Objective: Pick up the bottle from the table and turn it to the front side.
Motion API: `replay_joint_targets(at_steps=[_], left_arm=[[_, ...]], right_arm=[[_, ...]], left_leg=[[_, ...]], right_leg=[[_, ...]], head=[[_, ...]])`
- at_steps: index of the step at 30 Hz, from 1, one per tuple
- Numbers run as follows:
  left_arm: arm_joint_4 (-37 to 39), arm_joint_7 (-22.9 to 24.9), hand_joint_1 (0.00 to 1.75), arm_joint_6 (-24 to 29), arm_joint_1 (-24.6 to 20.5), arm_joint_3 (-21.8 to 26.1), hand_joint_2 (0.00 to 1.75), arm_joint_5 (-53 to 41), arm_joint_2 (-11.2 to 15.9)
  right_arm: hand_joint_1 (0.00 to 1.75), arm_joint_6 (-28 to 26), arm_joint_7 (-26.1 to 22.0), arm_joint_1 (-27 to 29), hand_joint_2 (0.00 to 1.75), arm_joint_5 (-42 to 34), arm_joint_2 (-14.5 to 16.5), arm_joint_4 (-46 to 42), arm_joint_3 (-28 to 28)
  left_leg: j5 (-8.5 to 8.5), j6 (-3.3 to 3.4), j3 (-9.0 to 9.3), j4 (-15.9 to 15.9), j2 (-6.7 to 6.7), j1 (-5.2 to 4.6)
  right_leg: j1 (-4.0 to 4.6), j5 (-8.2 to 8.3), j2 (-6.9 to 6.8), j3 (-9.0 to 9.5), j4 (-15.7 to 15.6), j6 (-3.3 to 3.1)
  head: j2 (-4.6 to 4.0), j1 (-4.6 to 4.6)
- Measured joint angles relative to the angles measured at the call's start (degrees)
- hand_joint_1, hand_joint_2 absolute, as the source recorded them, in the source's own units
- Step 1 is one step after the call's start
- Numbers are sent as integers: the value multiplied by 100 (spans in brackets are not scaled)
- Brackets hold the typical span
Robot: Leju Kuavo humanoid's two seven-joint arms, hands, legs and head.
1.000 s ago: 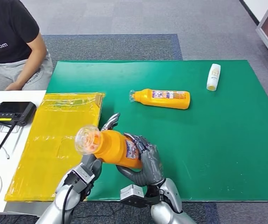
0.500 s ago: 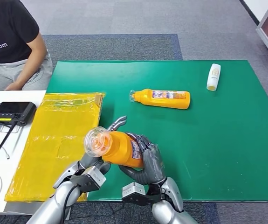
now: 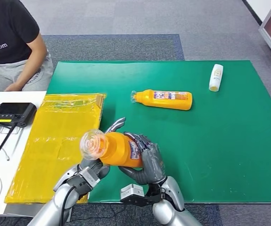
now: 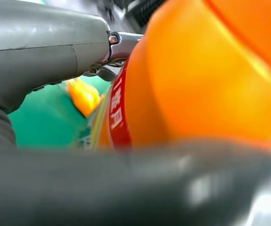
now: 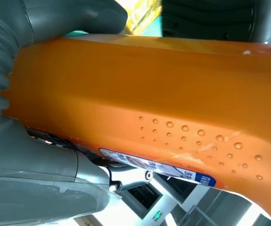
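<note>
The worktop [image 3: 233, 141] is covered with a green mat, and a yellow plastic sheet [image 3: 55, 141] is laid along its left edge. A second orange bottle [image 3: 164, 99] is lying on its side near the middle of the worktop, and a small white bottle [image 3: 216, 77] is placed near the far right corner. The orange bottle [image 3: 118, 149] of the task is held in the air above the near edge, almost horizontal, with its clear cap pointed to the left and toward the camera. The right robot hand [image 3: 150, 162] is clamped around the body at the label, and the left robot hand [image 3: 93, 167] is closed under the neck part. Small raised dots are seen on the bottle surface in the right wrist view, but a slip during the turning is judged possible. If one robot hand is loosened too early, the bottle can be dropped at the near edge and fall to the floor.
</note>
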Motion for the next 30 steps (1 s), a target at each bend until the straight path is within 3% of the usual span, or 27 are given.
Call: replay_joint_targets(at_steps=[16,27,29,30], left_arm=[[-41,-281,0,4,177,92,175,436,-196],[-40,-177,1,-67,169,116,175,293,-202],[-38,-125,20,-40,153,118,175,246,-203],[-36,-109,45,-28,143,118,175,230,-203]], right_arm=[[173,58,-91,-28,175,-123,46,66,106],[175,53,-66,-99,175,-46,46,146,138],[175,45,-49,-114,175,-14,46,162,138],[175,42,-41,-119,175,-2,46,169,138]], left_leg=[[0,0,0,0,0,0],[0,0,0,0,0,0],[0,0,0,0,0,0],[0,0,0,0,0,0]], right_leg=[[0,0,0,0,0,0],[0,0,0,-1,0,0],[0,0,0,-1,0,0],[0,0,0,-1,0,0]], head=[[0,-1],[0,-1],[0,0],[0,-1]])
